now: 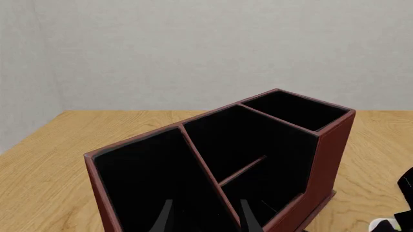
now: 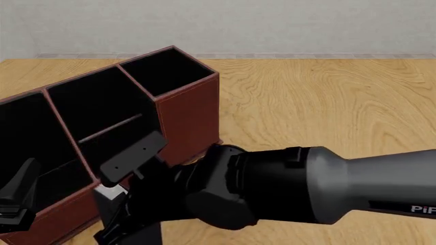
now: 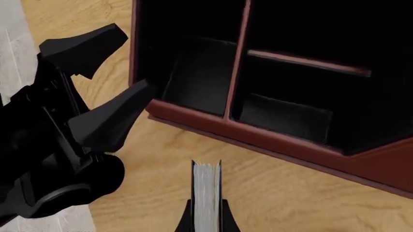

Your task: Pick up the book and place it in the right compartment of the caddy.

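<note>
The reddish-brown caddy [image 2: 187,109] stands at the table's left, its narrow right compartment [image 2: 167,69] at the far end and black inside. In the left wrist view the caddy [image 1: 329,164] takes up the lower middle of the frame, with the right compartment [image 1: 293,108] farthest off. My right gripper [image 3: 206,212] is shut on the book [image 3: 206,186], which shows its speckled page edge and hangs over the table just in front of the caddy's low front wall [image 3: 277,145]. My left gripper [image 1: 206,217] is open and holds nothing, at the caddy's left end. The right arm hides most of the book in the front view.
My right arm [image 2: 327,186] lies across the near table from the right. The left gripper [image 3: 132,60] hangs close beside the book's path, near the caddy's left corner. Bare wooden table [image 2: 320,97] stretches right of the caddy to a grey wall.
</note>
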